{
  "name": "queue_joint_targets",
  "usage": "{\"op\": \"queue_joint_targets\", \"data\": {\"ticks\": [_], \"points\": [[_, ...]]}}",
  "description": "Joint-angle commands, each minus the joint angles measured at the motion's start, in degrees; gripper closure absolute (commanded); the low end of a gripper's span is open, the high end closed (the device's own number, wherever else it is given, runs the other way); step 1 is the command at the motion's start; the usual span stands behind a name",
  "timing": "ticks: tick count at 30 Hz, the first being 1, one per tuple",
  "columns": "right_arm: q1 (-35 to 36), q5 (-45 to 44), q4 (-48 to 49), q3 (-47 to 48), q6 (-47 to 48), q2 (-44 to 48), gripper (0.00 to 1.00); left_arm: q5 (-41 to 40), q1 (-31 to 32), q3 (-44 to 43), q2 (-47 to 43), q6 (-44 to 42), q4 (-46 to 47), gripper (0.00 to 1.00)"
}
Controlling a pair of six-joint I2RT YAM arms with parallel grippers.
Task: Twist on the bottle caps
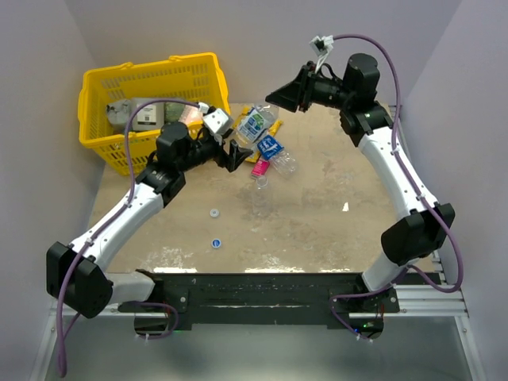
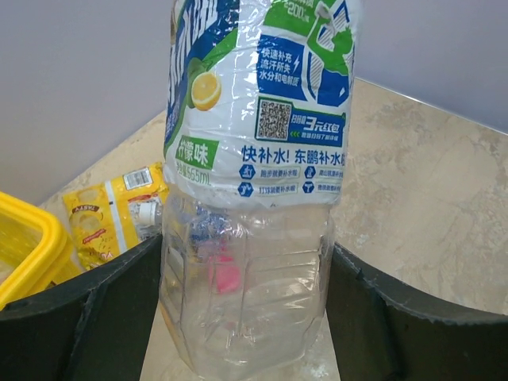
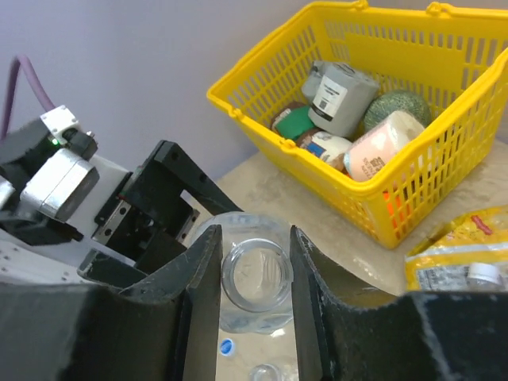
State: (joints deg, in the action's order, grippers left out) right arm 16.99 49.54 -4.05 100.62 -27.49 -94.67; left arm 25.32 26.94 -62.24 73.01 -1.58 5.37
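Three bottles, two loose caps

Pale-labelled bottle: between left gripper and right gripper
Whitish cap, blue cap: loose on tabletop
Yellow basket: far-left corner

Closed in by plain, pale lilac-grey walls at the back and both sides. Below, a mottled beige, stone-look table, scuffed whitish near the front edge. Along that edge, a black plate on a silver rail. Evenly lit, with soft shadows.
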Motion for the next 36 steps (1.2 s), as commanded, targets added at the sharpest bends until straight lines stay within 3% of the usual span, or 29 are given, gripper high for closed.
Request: {"op": "queue_joint_targets", "data": {"ticks": [1, 2, 4, 9, 17, 25, 32, 36], "points": [[6.02, -3.56, -16.92, 8.44, 25.6, -0.34, 1.0, 5.88, 0.13, 0.88, -2.08, -0.61, 3.51, 0.15], [6.99, -4.53, -19.3, 9.15, 32.43, -0.34, 1.0, 7.88, 0.13, 1.32, -2.35, -1.13, 3.42, 0.01], [9.45, -7.68, -23.8, 9.86, 36.26, -0.16, 1.0, 9.57, 0.13, 2.46, -3.23, -1.67, 3.16, 0.0], [12.0, -8.32, -23.72, 9.42, 36.71, 0.28, 1.0, 9.13, 0.13, 5.9, -5.07, -1.14, 6.4, 0.0], [13.06, -2.26, -26.44, 12.14, 41.01, -1.04, 1.0, 13.79, 0.13, 8.01, -6.83, -3.24, 6.15, 0.0], [13.59, 7.58, -29.33, 16.09, 42.77, -1.74, 1.0, 10.02, 0.13, 11.96, -8.94, -5.01, 5.27, 0.0], [17.8, 7.51, -50.15, 26.2, 63.3, -5.17, 1.0, 8.34, -1.62, 11.88, -10.0, -4.92, 2.73, 0.0], [19.3, 8.03, -55.45, 26.56, 67.91, -4.47, 1.0, 16.76, -3.47, 12.49, -10.35, -7.11, 1.49, 0.0]]}}
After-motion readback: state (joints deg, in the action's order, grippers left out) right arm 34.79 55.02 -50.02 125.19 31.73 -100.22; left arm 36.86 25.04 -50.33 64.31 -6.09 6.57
